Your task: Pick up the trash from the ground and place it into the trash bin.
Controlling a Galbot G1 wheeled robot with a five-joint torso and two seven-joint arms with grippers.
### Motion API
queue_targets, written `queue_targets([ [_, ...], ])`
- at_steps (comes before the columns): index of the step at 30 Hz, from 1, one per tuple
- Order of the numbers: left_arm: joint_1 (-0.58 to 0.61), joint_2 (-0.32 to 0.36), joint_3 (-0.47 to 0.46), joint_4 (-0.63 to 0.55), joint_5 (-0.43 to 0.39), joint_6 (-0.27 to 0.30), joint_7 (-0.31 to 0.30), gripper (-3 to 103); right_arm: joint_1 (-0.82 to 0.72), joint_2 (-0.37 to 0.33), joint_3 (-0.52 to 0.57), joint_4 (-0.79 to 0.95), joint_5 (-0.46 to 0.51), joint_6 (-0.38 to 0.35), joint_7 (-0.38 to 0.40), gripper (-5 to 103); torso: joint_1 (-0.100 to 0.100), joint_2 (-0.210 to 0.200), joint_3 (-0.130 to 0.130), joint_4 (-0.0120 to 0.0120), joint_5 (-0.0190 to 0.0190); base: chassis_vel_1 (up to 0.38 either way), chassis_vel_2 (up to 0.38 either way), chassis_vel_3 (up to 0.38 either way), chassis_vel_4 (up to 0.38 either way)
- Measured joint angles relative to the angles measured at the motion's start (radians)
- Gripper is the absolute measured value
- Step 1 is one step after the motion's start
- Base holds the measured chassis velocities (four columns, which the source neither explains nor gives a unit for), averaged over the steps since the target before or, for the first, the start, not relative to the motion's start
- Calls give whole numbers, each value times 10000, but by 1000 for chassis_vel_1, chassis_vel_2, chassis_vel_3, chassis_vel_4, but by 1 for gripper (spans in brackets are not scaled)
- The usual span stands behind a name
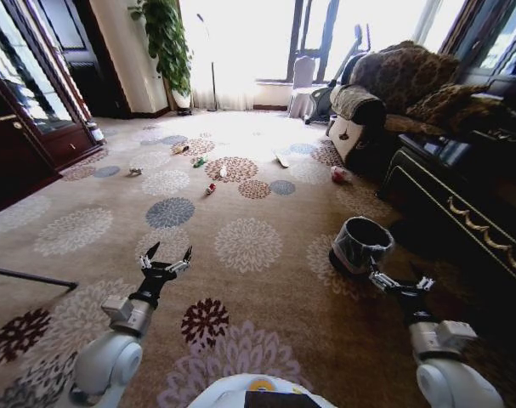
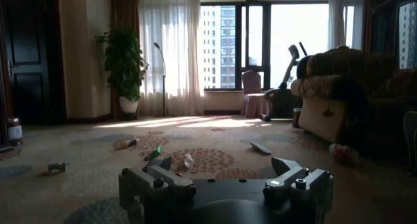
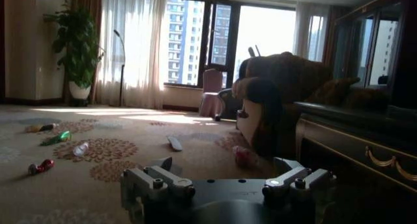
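— Nearest the head camera, what shows?

— Two pale robot arms at the bottom of the frame. The left gripper [image 1: 165, 258] sits lower left, its dark fingers spread apart over the brown floral carpet [image 1: 249, 246], grasping nothing. The right gripper [image 1: 400, 283] sits lower right, fingers likewise splayed and empty, just below the small round dark trash bin with a translucent grey bag liner [image 1: 360, 245].

— Where is the bin in the frame?

— Right of centre, standing on the carpet beside the dark cabinet with gold trim [image 1: 462, 212].

— And the trash?

— Scattered well beyond both grippers, in the upper middle of the head view. A small red piece [image 1: 211, 189] lies nearest, with a pale clear bottle-like piece [image 1: 223, 172] and a green packet [image 1: 199, 161] above it, and a brownish piece [image 1: 180, 149] higher still. A small greyish piece [image 1: 135, 172] lies off to the left. A long pale flat strip [image 1: 281, 159] lies right of centre, and a red-and-white wad [image 1: 337, 174] rests near the foot of the brown patterned sofa [image 1: 394, 85].

— Anything from the wrist views?

— Each shows its own fingers parted, with the litter far off across the carpet.
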Motion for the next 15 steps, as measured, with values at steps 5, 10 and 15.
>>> queue_targets([
  [5, 25, -51, -67, 3, 1, -37, 0, 100, -7, -45, -8, 6, -15, 23, 0, 100, 0, 0, 0, 0, 0, 0, 0, 0, 0],
  [10, 72, -77, -105, 24, 36, -75, 14, 100, 38, -75, -19, 3, -53, -12, 0, 100, 0, 1, 0, 0, 0, 0, 0, 0, 0],
  [15, 38, -108, -35, 58, 246, -64, 109, 100, 35, -72, -23, -72, -54, -3, 0, 100, 0, 1, 0, 0, 0, 0, 0, 0, 0],
])
